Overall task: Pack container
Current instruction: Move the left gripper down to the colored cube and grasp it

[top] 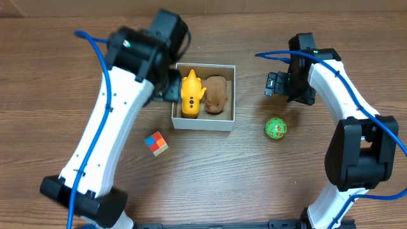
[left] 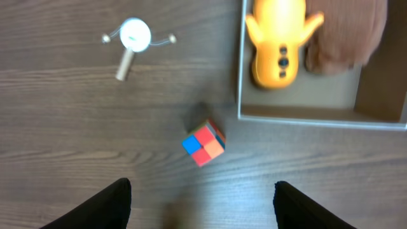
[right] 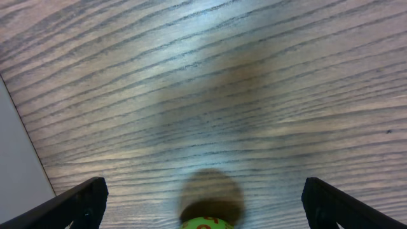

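The container (top: 227, 95) is a shallow white-walled box at the table's middle. It holds a yellow toy (top: 190, 93) and a brown plush toy (top: 217, 94). In the left wrist view its wall (left: 241, 76) is at the upper right, with the yellow toy (left: 278, 44) and brown toy (left: 346, 35) inside. My left gripper (top: 166, 91) (left: 202, 191) is open and empty, just left of the container, above a red, blue and orange cube (top: 156, 144) (left: 204, 142). My right gripper (top: 272, 84) (right: 203, 191) is open and empty, right of the container, just beyond a green ball (top: 275, 128) (right: 203, 223).
A small white object with a stick and metal ends (left: 133, 37) lies on the wood left of the container; the left arm hides it in the overhead view. The container's wall (right: 16, 159) shows at the left edge of the right wrist view.
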### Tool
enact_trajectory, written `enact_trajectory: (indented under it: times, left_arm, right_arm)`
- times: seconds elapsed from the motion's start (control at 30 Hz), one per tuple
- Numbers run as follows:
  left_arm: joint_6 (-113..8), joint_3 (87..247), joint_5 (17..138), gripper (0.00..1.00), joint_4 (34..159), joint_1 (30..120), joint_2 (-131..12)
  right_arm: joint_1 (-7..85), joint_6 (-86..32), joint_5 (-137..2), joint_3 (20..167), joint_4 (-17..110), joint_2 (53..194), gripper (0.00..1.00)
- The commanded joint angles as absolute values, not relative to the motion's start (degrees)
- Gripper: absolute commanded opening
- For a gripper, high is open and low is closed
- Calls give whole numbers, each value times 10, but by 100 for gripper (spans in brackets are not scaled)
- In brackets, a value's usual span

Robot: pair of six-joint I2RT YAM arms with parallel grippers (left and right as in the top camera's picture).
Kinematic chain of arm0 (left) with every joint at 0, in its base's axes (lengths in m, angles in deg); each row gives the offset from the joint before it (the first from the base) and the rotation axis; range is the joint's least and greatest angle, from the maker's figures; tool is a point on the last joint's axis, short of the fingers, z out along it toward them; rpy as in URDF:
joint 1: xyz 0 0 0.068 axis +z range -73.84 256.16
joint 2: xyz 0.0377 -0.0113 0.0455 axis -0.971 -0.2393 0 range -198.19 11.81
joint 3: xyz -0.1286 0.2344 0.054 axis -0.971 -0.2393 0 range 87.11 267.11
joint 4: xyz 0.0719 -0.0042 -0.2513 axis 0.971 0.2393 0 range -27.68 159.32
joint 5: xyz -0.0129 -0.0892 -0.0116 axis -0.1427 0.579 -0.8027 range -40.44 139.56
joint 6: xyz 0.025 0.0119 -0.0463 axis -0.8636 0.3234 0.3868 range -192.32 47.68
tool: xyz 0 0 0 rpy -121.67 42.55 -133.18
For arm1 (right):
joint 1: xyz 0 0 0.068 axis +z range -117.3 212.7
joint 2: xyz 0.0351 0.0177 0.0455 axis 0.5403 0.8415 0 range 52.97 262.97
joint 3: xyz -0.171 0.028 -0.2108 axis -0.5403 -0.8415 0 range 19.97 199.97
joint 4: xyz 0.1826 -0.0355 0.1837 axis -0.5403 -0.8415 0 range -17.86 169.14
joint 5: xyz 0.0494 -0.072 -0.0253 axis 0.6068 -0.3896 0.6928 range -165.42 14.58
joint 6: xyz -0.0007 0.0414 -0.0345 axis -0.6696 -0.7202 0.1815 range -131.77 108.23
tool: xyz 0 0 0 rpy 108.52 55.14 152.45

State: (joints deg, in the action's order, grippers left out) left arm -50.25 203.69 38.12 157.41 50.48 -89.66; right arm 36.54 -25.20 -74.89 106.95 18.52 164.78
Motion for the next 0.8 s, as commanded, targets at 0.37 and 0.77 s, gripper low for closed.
enact_trajectory:
  times: [0.37,0.77]
  left_arm:
    - [-651,1505,506,76,1234,492,-746]
    - [-697,1452,444,76,1179,532,-747]
  right_arm:
    - [365,-249,-756,1070,187,1640,100]
    - [365,-249,-756,1070,187,1640,100]
